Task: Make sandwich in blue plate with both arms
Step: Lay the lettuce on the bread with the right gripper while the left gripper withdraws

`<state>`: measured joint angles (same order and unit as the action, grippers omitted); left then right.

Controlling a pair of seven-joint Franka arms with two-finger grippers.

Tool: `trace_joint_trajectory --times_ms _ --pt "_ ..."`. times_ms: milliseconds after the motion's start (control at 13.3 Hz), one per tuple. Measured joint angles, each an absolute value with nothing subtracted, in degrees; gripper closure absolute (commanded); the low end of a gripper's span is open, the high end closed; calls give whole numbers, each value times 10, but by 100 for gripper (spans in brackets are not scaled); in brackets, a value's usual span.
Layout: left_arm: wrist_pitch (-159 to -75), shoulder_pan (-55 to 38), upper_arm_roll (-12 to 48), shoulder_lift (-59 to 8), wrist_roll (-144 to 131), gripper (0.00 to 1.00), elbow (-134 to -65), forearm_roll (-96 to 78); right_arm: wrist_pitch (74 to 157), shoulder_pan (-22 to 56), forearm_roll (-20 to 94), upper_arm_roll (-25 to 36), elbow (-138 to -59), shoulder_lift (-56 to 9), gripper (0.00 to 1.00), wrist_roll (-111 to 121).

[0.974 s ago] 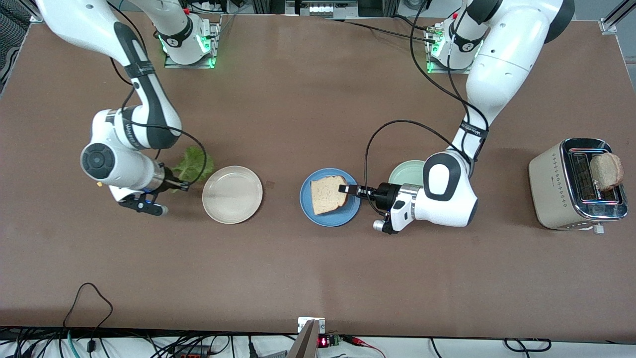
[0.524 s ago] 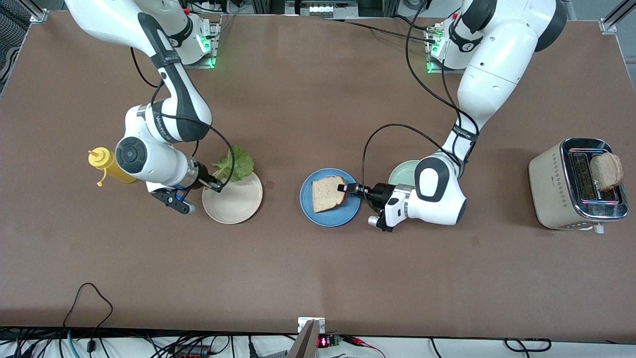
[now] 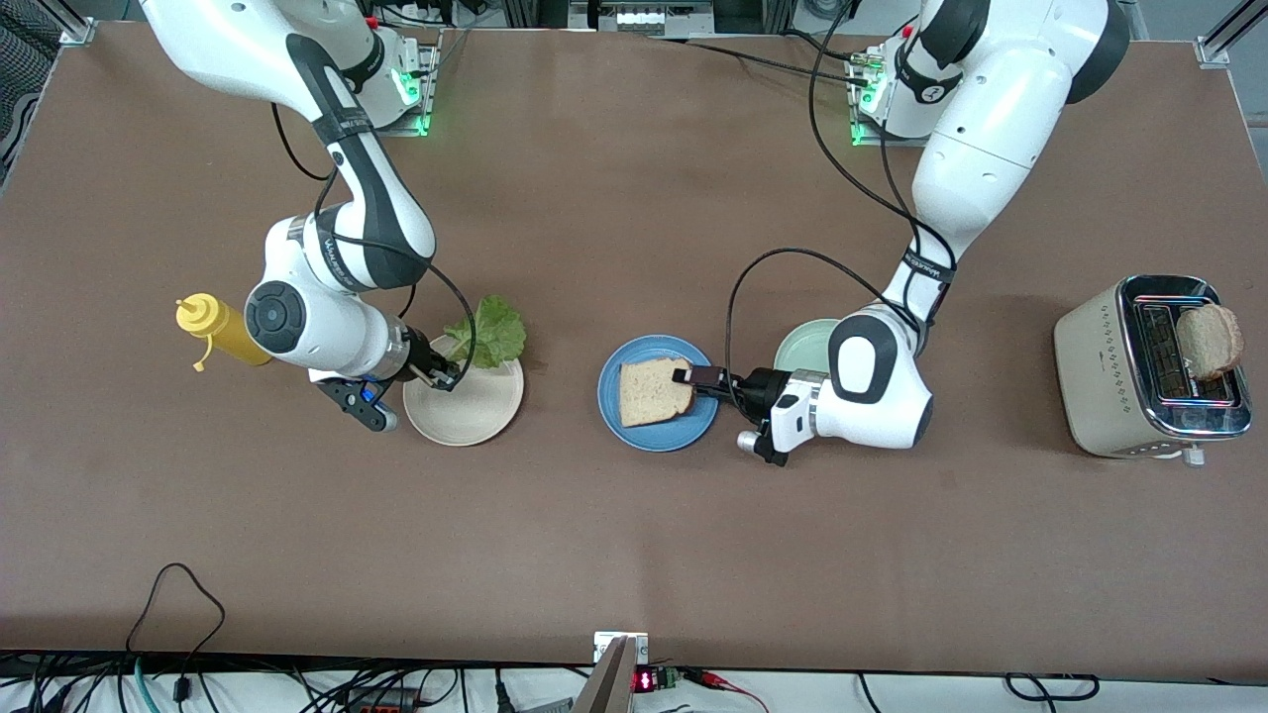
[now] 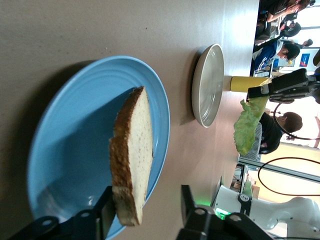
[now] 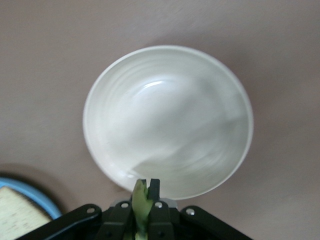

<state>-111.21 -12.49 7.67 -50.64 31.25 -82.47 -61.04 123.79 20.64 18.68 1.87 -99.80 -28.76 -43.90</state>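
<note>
One tan bread slice is on the blue plate at mid-table. My left gripper is low over the plate's rim and open. In the left wrist view the slice leans against one finger, raised off the plate, and the second finger stands apart. My right gripper is shut on the stem of a ruffled green lettuce leaf and holds it over the beige plate. The right wrist view shows the stem pinched between the jaws.
A pale mint-green plate lies partly under the left arm's wrist. A beige toaster with a second bread slice in its slot stands at the left arm's end. A yellow squeeze bottle stands at the right arm's end.
My right gripper has carried the lettuce from the right arm's end to above the beige plate, uncovering the yellow bottle. The left gripper has stayed at the blue plate with the slice.
</note>
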Motion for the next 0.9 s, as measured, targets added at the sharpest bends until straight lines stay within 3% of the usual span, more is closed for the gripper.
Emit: trace_joint_trajectory --times_ms 450,749,824,899 --pt "-975 -109 32 -396 220 0 -823 -324 1250 281 266 17 -912 -350 90 -594" --pt "-913 -106 27 -305 173 0 -818 -103 1366 343 341 16 -881 -415 87 -656" --pt "-896 -102 23 -283 172 0 -812 -45 1392 355 344 16 -879 -428 85 -665" --pt "-882 -99 22 -265 172 0 -804 0 1407 362 346 16 -878 -438 72 -672"
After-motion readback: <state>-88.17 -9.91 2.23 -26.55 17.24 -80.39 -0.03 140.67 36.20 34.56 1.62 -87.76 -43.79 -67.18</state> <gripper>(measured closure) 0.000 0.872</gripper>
